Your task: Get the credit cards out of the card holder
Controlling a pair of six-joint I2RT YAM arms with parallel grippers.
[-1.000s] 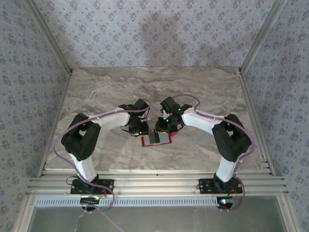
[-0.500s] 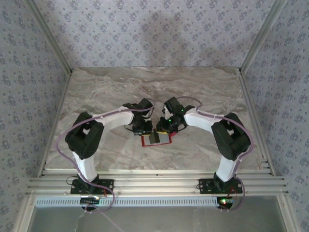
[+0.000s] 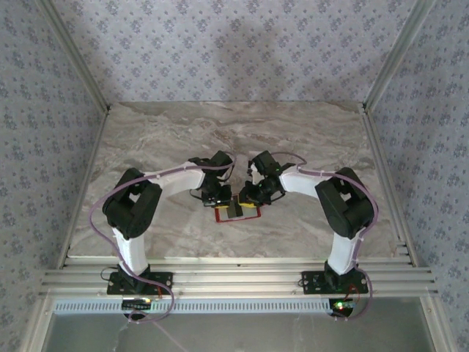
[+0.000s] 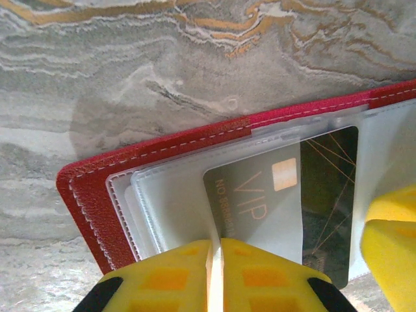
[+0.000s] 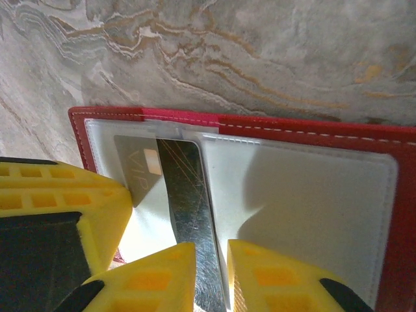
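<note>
Both arms have drawn closer together since a second ago, covering more of the card holder [image 3: 236, 215], which lies open just nearer than the middle of the table [image 3: 146, 139]. The left gripper [image 4: 216, 276] is clamped on the holder's clear pocket edge. The right gripper [image 5: 211, 279] has its fingers narrowly apart, and the dark band of a credit card [image 5: 188, 188] shows between them. I cannot tell whether they grip it.
</note>
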